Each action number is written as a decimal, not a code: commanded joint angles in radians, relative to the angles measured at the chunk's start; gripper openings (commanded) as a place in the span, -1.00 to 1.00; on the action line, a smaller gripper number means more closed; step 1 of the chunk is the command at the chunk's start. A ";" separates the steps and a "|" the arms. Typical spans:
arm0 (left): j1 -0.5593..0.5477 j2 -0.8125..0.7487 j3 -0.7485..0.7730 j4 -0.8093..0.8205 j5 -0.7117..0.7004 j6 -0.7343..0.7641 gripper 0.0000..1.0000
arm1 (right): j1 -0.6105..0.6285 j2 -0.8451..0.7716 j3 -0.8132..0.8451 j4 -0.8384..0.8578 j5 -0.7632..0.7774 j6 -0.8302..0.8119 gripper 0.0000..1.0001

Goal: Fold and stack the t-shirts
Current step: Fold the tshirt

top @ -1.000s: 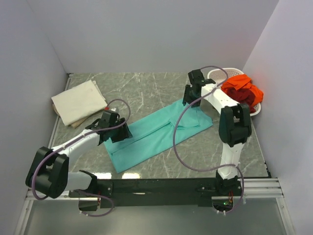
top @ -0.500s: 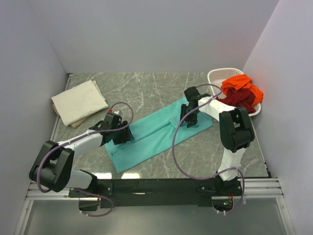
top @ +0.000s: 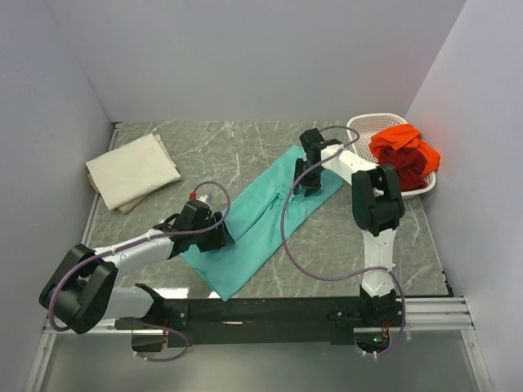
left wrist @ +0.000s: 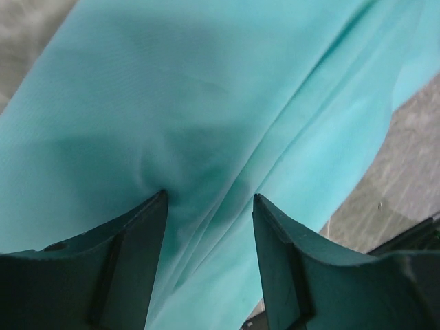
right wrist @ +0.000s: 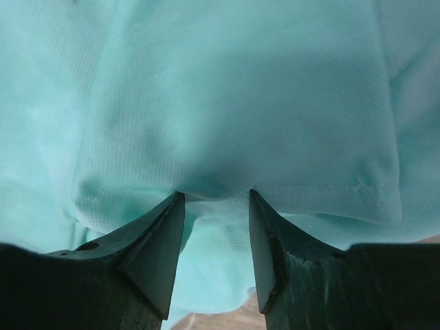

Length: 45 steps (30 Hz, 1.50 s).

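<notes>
A teal t-shirt (top: 261, 216) lies folded into a long strip, running diagonally from near centre to the back right. My left gripper (top: 219, 237) stands open at the strip's near left end, fingertips pressed into the cloth (left wrist: 206, 103). My right gripper (top: 306, 184) is open too, tips pushed down on the far end, where a folded hem (right wrist: 234, 103) bunches between them. A cream t-shirt (top: 131, 170) lies folded at the back left. An orange t-shirt (top: 400, 140) and a dark red one (top: 402, 167) are heaped in the basket.
The white lattice basket (top: 364, 126) stands in the back right corner against the wall. Grey walls close in the left, back and right sides. Bare marble tabletop (top: 221, 151) shows between the cream shirt and the teal strip.
The teal strip has swung to a steeper diagonal: its near end slid right and toward the front with my left gripper, its far end moved back and left under my right gripper.
</notes>
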 commanded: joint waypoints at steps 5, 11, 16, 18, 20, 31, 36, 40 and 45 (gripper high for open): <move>-0.084 -0.032 -0.079 -0.040 0.090 -0.080 0.18 | 0.000 0.184 0.296 -0.095 0.020 -0.017 -0.01; -0.104 -0.095 -0.051 -0.069 0.086 -0.066 0.19 | -0.002 0.233 0.454 -0.153 -0.011 -0.033 0.00; -0.104 -0.146 0.019 -0.143 0.038 -0.051 0.19 | -0.002 0.146 0.448 -0.147 -0.025 -0.053 0.01; -0.104 -0.149 0.042 -0.171 0.032 -0.037 0.19 | 0.000 0.092 0.429 -0.144 -0.026 -0.054 0.02; -0.104 -0.132 0.050 -0.186 0.034 -0.025 0.19 | 0.001 0.027 0.381 -0.138 -0.026 -0.051 0.02; -0.123 -0.012 0.035 -0.140 0.106 0.012 0.18 | 0.049 -0.104 0.059 -0.018 -0.068 0.001 0.02; -0.153 0.003 0.024 -0.120 0.124 -0.014 0.17 | 0.055 -0.046 0.046 0.011 -0.098 0.039 0.02; -0.179 0.025 0.010 -0.093 0.135 -0.045 0.17 | 0.055 0.025 0.094 -0.001 -0.100 0.055 0.02; -0.211 0.078 0.051 -0.074 0.147 -0.058 0.17 | 0.055 0.109 0.160 -0.026 -0.094 0.061 0.02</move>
